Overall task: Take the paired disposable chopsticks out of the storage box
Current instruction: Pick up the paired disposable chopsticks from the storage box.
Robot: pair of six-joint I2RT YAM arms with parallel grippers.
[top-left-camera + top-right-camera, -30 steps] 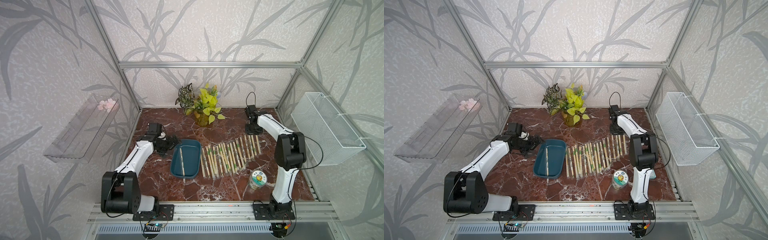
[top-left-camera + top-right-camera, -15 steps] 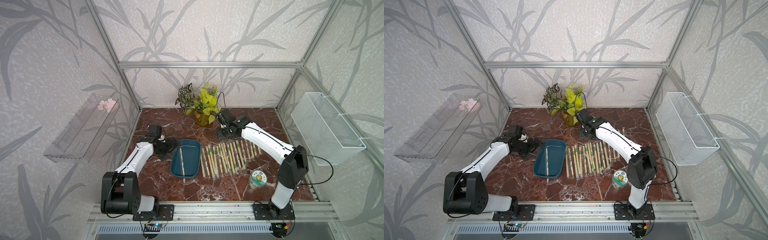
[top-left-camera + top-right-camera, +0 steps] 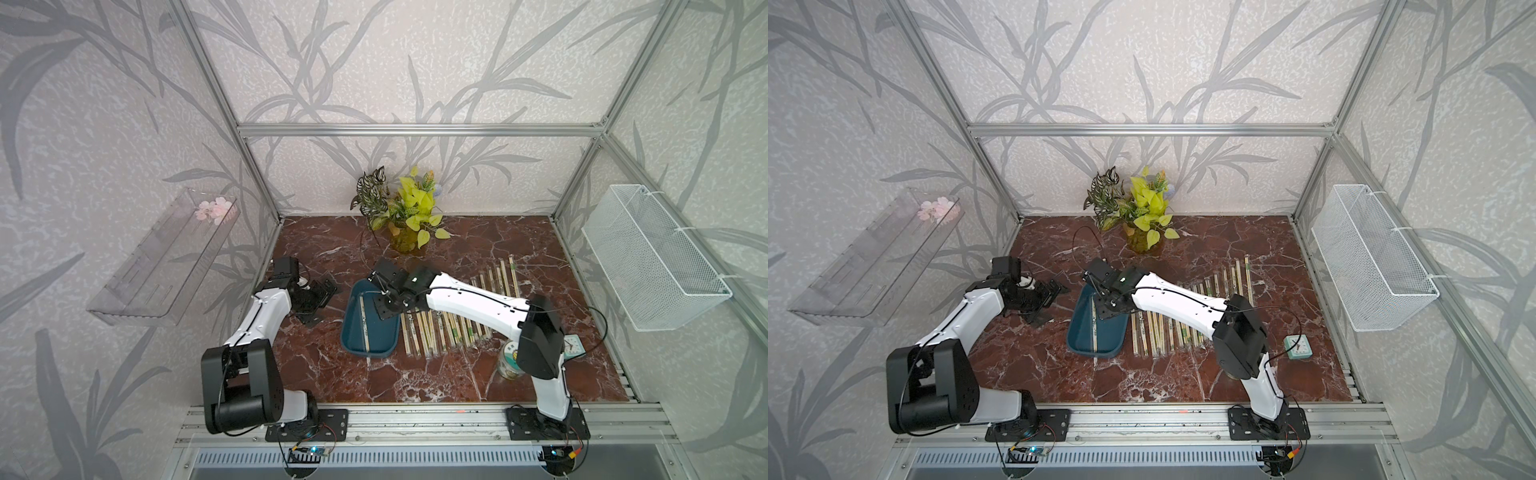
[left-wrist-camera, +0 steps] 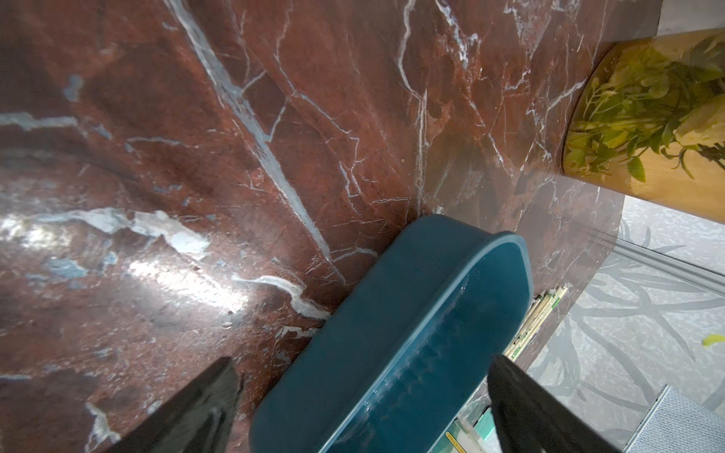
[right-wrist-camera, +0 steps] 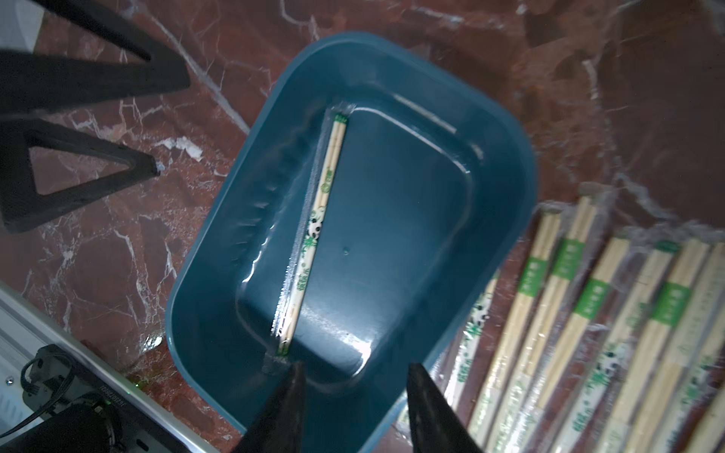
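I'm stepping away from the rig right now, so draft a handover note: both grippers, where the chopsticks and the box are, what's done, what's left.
Left gripper: open, empty, beside the storage box.
Right gripper: open, empty, over the box's far end, near one end of the last pair.
Things: one pair lies in the box; the other pairs lie in a row on the table beside it.
Done: all but one pair out.
Left: grasp the last pair, lift it out, probably lay it by the row.
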